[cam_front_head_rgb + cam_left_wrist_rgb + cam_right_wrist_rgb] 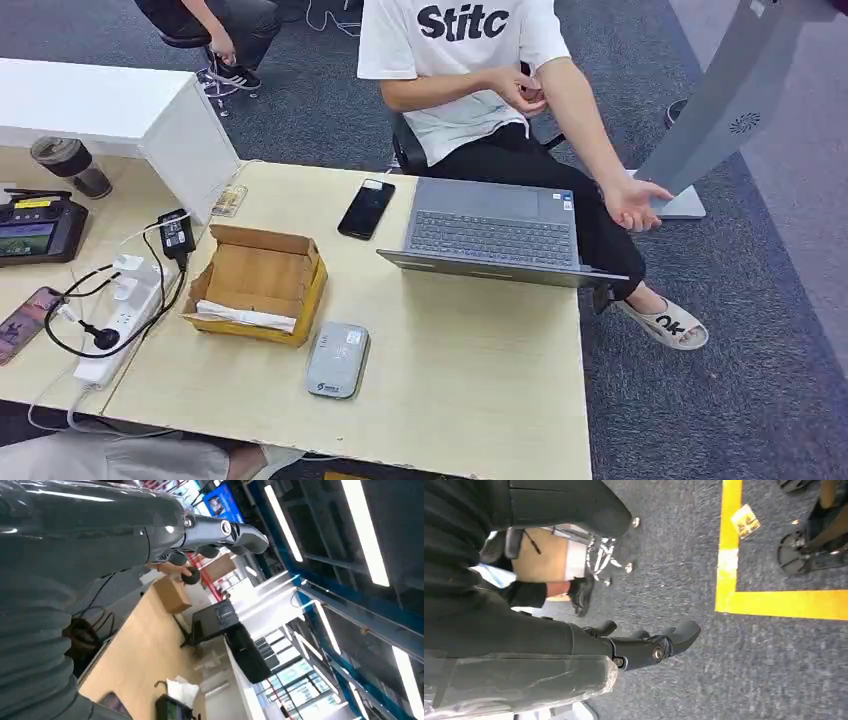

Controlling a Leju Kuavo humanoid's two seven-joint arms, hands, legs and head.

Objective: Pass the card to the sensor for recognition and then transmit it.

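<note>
We see the grey card sensor (337, 360) lying flat near the bench's (480, 370) front edge, just beside the open cardboard box (258, 282); the card itself we cannot make out. Our left hand (220, 532) holds nothing, fingers loosely extended. Our right hand (644, 642) hangs over the carpeted floor (684, 580), likewise holding nothing. A laptop (495, 230) sits at the far edge before a seated person (480, 80).

An office-like workspace: a pale wooden desk (480, 380) on grey carpet (720, 380) carries an open laptop (492, 232), a power strip (118, 318) and a phone (366, 208), with a seated person (480, 80) at its far edge.
</note>
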